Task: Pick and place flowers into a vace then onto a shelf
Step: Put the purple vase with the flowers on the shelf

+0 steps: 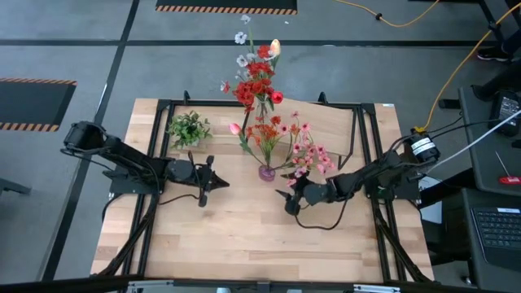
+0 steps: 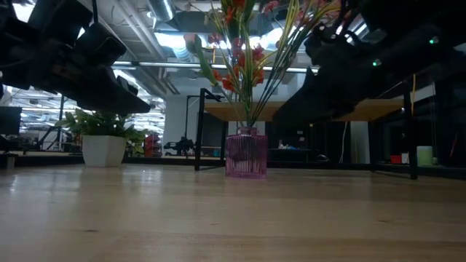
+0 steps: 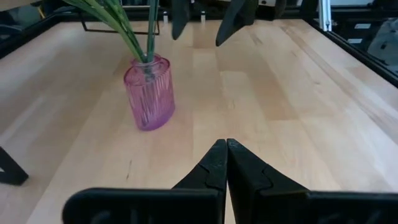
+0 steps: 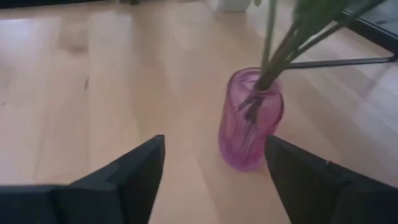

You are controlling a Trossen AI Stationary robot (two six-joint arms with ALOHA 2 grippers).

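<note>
hidden: shelf (image 1: 326, 122) half behind blooms | flowers (image 1: 262, 89) stand in ribbed pink glass vase (image 1: 267, 172) mid-bench (image 1: 244, 236), thin green stalks | right gripper (image 1: 286, 198) just beside vase, jaws released, empty | left gripper (image 1: 213, 183) jaws clenched, empty

One camera looks straight down over the whole table (image 1: 244, 236), another sits level at tabletop height facing the room, and both wrist cameras look close, from opposite sides, at the shared pink vase (image 3: 149, 93).
</note>
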